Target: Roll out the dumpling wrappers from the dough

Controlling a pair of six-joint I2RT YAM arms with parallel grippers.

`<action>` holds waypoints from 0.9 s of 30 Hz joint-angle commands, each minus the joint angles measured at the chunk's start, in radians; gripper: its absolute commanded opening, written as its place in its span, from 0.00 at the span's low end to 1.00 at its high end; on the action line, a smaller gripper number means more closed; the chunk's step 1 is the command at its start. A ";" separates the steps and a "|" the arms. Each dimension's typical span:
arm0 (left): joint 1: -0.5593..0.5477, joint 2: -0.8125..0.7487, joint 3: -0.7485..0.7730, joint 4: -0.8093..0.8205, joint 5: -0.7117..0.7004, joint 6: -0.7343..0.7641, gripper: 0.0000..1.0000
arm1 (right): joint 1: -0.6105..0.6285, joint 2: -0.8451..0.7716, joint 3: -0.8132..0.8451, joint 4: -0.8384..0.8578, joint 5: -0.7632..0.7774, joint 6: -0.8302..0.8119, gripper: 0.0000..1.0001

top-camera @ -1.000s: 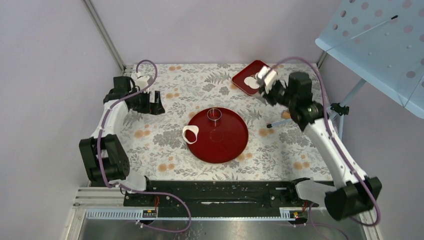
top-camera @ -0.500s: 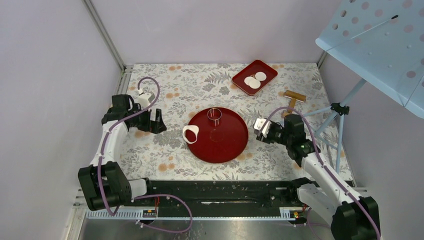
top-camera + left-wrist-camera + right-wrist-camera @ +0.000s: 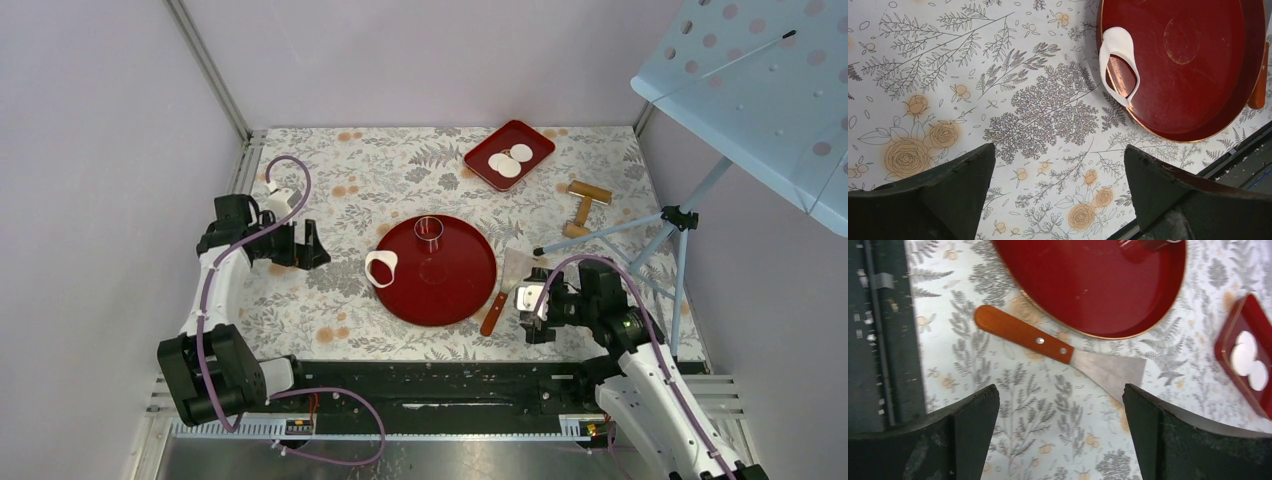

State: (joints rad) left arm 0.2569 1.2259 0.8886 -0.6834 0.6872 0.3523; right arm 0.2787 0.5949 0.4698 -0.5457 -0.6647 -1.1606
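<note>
As it lies on the round tray (image 3: 1198,90), the dough (image 3: 1118,44) is a white loop.
Left gripper (image 3: 1058,150) and right gripper (image 3: 1060,387) gape wide, empty.

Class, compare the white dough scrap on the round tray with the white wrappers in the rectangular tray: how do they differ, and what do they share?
The dough scrap is irregular with a big hole; the wrappers are neat, whole discs. The dough scrap lies at the round tray's left rim; the wrappers sit in the rectangular tray, far right. Both are white and flat.
</note>
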 commanded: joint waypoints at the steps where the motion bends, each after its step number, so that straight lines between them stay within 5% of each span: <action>1: 0.017 -0.033 -0.006 0.034 0.066 0.023 0.99 | -0.001 -0.034 0.060 -0.159 -0.075 -0.007 0.99; 5: 0.028 -0.053 -0.005 0.035 0.083 0.014 0.99 | -0.001 -0.051 0.155 -0.020 -0.040 0.390 1.00; 10: 0.087 -0.111 0.011 0.033 0.087 -0.016 0.99 | -0.002 -0.007 0.377 0.111 0.314 1.043 1.00; 12: 0.133 -0.165 0.042 0.008 0.083 -0.030 0.99 | -0.004 -0.028 0.425 0.075 0.394 1.168 0.99; 19: 0.212 -0.451 0.064 -0.091 0.121 0.047 0.99 | -0.004 -0.237 0.369 0.069 0.437 1.118 0.99; 27: 0.212 -0.605 -0.136 0.157 0.069 -0.092 0.99 | -0.004 -0.281 0.411 0.060 0.577 1.028 1.00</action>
State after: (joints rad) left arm 0.4656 0.6075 0.8200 -0.6514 0.7830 0.3164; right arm 0.2749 0.3252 0.8597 -0.5037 -0.1978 -0.1085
